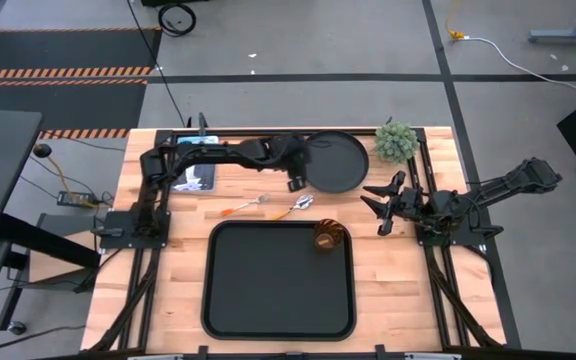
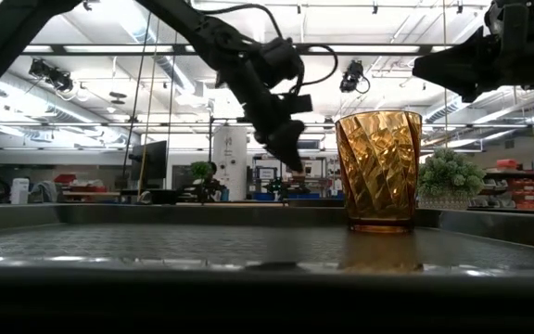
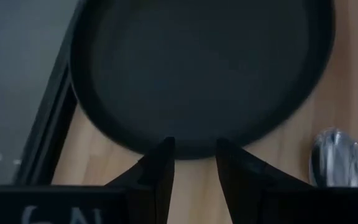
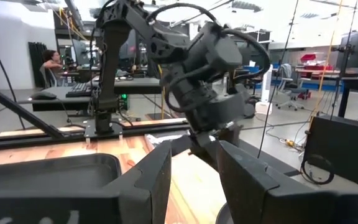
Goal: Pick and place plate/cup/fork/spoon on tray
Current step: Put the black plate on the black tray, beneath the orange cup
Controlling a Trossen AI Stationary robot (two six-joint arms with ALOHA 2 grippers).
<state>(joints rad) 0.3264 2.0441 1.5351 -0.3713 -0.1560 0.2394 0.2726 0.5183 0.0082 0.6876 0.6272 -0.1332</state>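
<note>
The round black plate (image 1: 338, 162) lies on the table's far side, past the black tray (image 1: 268, 300). The amber cup (image 1: 327, 236) stands upright in the tray's far right corner and also shows in the low view (image 2: 378, 172). The fork (image 1: 245, 207) and spoon (image 1: 301, 205) lie on the wood between plate and tray. My left gripper (image 1: 295, 183) is open, its fingers pointing down above the plate's rim (image 3: 191, 148) on the side toward the left arm. My right gripper (image 1: 381, 207) is open and empty, right of the plate and cup.
A small green plant (image 1: 398, 142) stands at the far right, beside the plate. A blue and white flat item (image 1: 196, 176) lies under the left arm at the far left. The spoon's bowl (image 3: 334, 165) lies close to my left gripper. The tray's near part is bare.
</note>
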